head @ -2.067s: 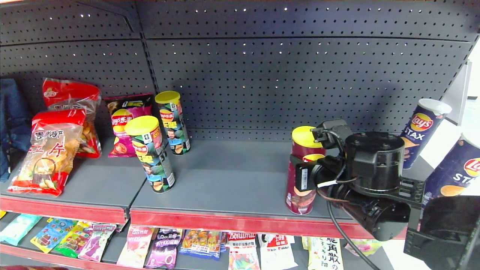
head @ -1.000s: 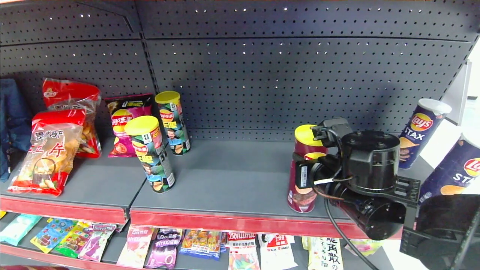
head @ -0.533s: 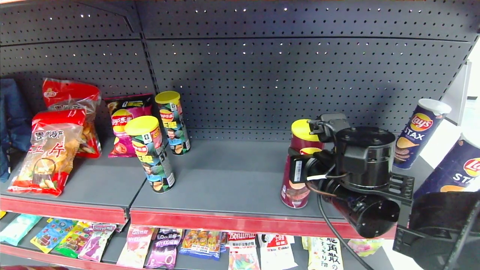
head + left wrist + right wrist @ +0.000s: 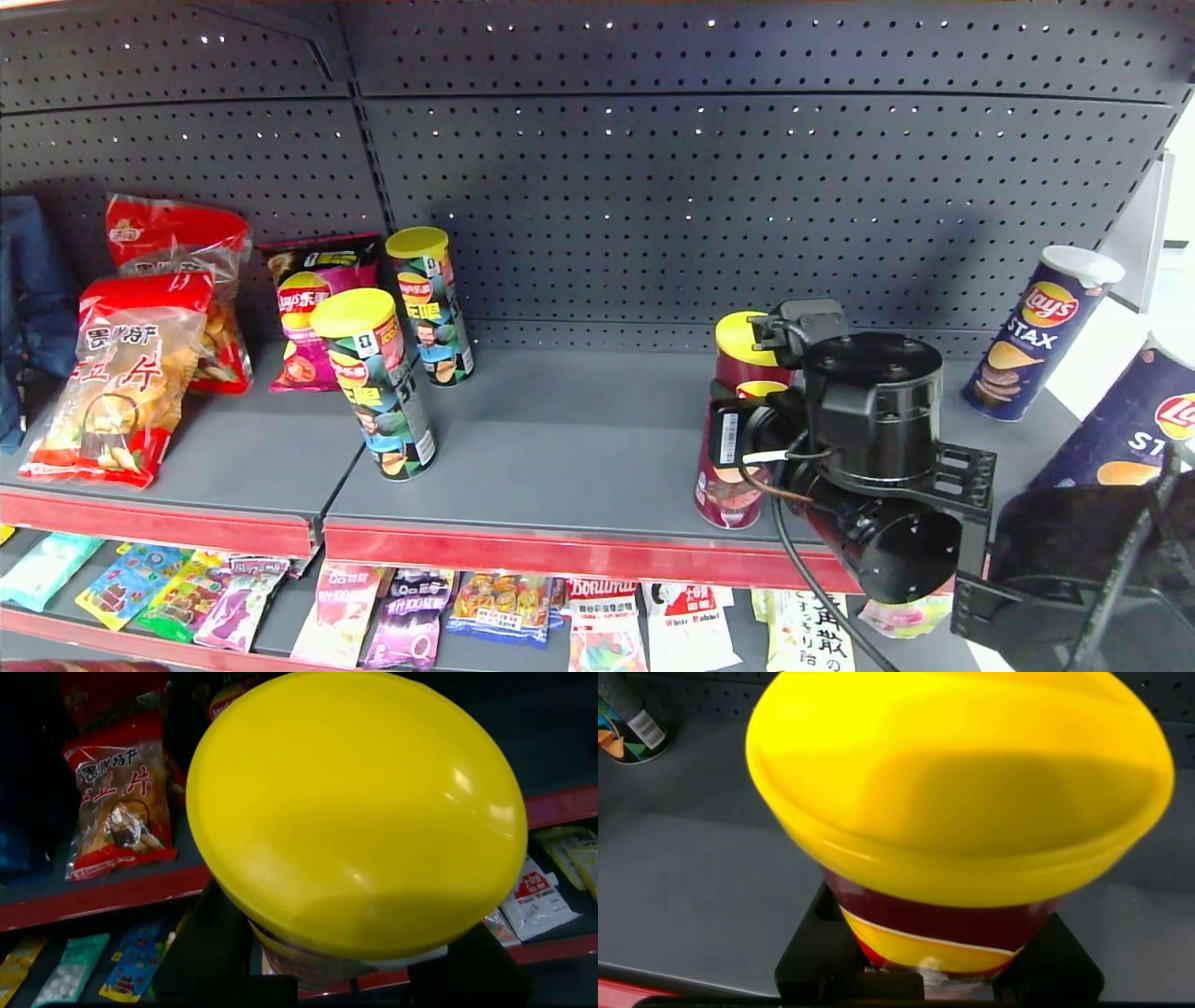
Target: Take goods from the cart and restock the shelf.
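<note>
Gripping a dark red canister (image 4: 726, 490) upright near the front edge of the grey metal shelf (image 4: 560, 439), the right gripper (image 4: 938, 971) presses its black fingers to the tube's sides. Blue tubes (image 4: 1041, 327) stand to its right and two patterned yellow-lidded cans (image 4: 378, 383) well apart to its left, before a perforated back panel (image 4: 700, 187). The left wrist view adds the left gripper (image 4: 346, 975) clamped on a second canister (image 4: 355, 812), whose glossy round yellow lid blocks much of the shelf beside a red snack bag (image 4: 117, 793).
</note>
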Motion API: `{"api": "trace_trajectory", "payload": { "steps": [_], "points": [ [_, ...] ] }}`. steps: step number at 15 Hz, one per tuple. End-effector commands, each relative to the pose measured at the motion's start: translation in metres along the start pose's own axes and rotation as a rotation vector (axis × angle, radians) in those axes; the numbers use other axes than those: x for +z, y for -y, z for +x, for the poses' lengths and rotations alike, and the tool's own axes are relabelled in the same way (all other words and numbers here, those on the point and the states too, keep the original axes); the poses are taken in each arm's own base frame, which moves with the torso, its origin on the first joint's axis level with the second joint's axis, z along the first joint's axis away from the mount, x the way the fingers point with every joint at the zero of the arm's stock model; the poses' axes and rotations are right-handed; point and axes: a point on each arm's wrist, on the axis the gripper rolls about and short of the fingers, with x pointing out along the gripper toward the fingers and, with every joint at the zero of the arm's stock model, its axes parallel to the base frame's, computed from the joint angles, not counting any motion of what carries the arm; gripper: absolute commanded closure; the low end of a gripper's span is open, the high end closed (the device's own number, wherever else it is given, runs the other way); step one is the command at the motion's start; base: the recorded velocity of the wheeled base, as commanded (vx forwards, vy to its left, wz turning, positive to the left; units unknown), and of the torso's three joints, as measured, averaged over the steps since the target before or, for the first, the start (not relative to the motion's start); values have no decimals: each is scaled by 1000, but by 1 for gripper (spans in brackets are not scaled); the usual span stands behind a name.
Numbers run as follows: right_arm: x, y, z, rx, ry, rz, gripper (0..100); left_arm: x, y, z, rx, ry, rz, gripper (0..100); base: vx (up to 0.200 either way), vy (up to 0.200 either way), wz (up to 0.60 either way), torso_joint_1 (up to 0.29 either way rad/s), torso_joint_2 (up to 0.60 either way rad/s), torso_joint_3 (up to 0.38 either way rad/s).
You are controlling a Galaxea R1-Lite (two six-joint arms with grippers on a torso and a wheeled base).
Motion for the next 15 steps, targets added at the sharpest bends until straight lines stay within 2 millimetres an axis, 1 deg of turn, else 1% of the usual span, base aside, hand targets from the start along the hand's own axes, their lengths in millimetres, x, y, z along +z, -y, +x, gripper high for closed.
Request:
{"api": "trace_trajectory", "payload": {
  "steps": [1, 15],
  "points": [
    [-2, -1, 1, 1, -5, -5, 100, 0, 0, 0, 1, 0, 0, 100, 0, 0, 0, 0, 0, 0],
    [-3, -3, 1, 4, -9, -12, 100, -2, 0, 1, -3, -8, -1, 100, 0, 0, 0, 0, 0, 0]
  ]
}}
